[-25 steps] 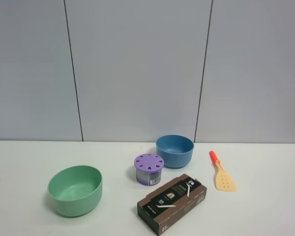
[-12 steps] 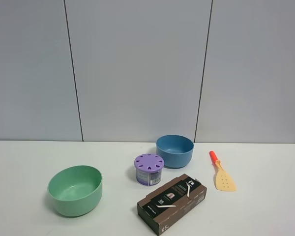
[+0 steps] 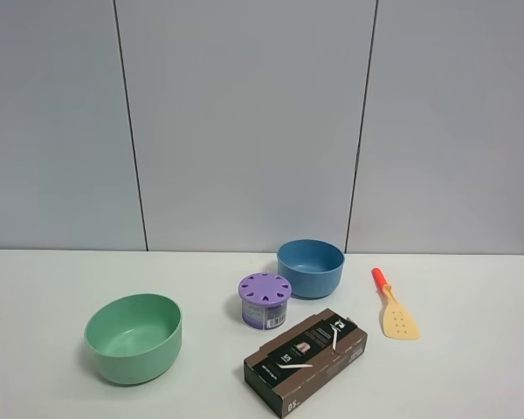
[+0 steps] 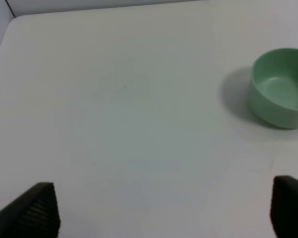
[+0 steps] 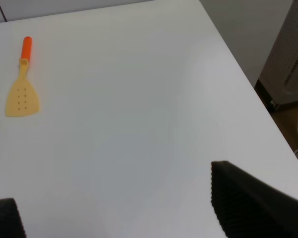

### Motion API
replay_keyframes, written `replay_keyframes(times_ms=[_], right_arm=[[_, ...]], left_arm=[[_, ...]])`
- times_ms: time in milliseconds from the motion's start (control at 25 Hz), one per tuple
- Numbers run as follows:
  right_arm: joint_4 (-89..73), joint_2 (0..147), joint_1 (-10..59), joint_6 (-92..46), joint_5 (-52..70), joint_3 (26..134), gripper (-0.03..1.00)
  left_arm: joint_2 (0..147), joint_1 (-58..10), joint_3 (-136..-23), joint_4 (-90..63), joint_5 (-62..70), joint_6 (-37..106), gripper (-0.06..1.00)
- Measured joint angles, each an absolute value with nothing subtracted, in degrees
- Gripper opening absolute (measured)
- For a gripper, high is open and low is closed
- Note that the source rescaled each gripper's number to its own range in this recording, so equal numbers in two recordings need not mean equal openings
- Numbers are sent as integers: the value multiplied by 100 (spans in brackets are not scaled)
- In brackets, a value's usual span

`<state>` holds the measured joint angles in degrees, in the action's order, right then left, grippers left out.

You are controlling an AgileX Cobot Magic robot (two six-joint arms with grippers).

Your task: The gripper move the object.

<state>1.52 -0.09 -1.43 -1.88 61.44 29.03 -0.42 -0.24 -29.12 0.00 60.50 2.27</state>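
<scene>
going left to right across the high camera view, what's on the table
green bowl → purple-lidded container → brown box → spatula. The blue bowl sits behind the box, overlapping it in left-right position, so its place in the order is unclear.

Pale yellow dotted spatula (image 3: 394, 307) with orange handle, green bowl (image 3: 134, 338), blue bowl (image 3: 310, 268).

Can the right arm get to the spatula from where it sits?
Probably yes. The right gripper is open, and only bare table lies between it and the spatula, which lies flat, apart from the brown box and blue bowl.
</scene>
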Motion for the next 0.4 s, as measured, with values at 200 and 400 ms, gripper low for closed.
replay_keyframes(times_ms=[200,400], right_arm=[[152,-9,-143,-188,6144,2903,84],[152,-9,-143,-188,6144,2903,84]], left_arm=[[-42,-24,-2912,0,6050,227,100],[-42,-24,-2912,0,6050,227,100]])
